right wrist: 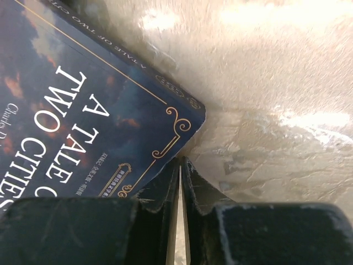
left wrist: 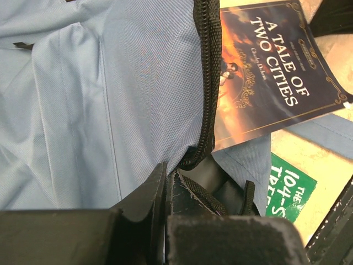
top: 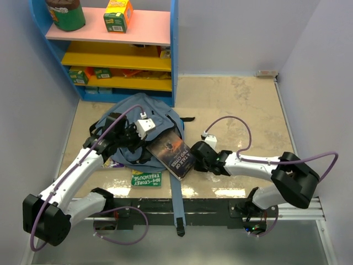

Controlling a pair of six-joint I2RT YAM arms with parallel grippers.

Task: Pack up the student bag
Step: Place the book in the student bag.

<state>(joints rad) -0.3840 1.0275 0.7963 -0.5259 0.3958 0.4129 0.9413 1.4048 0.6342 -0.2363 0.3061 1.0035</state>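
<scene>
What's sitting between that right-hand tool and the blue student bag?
A dark book, A Tale of Two Cities, lies between the right tool and the student bag, seen in the top view.

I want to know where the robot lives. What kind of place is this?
Probably a pretend schoolroom corner set up for robot practice: a colourful toy-like shelf with boxes, a blue backpack and storybooks on a tabletop, boxed in by plain walls.

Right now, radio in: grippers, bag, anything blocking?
Left gripper shut on student bag zipper edge. Right gripper shut at dark book corner, hold unclear. Green book beside bag.
</scene>
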